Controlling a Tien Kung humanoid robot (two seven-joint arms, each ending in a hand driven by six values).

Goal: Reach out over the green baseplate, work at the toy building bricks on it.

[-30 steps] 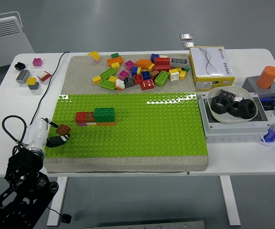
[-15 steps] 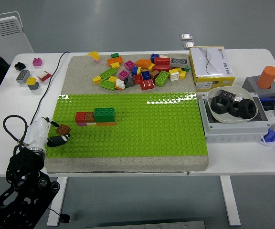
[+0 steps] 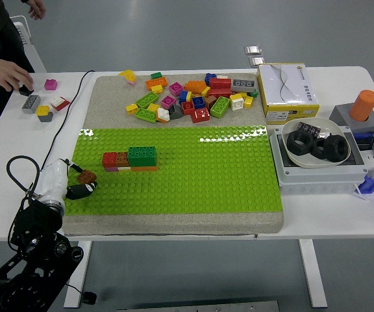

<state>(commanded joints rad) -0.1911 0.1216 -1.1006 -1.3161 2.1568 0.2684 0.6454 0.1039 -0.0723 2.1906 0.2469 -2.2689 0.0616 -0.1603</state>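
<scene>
One arm is in view, the left, entering at 7 o'clock with its white wrist at the near-left corner of the green baseplate (image 3: 193, 175). The left hand (image 3: 76, 185) has dark fingers (image 3: 82, 190) clamped on a brown brick (image 3: 87, 176), held at the baseplate's left edge. The baseplate lies on a grey mat (image 3: 174, 224) on the white bench (image 3: 330, 214). Toward 2 o'clock from the hand, a small stack (image 3: 132, 158) sits on the baseplate: red and brown bricks beside a green one, over pink and orange pieces. At 3 o'clock, just off the baseplate, a white bowl (image 3: 317, 149) of black rings rests on a grey box (image 3: 310, 179). Farther back, a loose pile (image 3: 190, 97) of mixed bricks covers the bare mat, with a white carton (image 3: 286, 91) to its right. At 10 o'clock, a person's hand (image 3: 8, 73) rests on the bench, touching a black brick beside a few loose bricks (image 3: 44, 104).
</scene>
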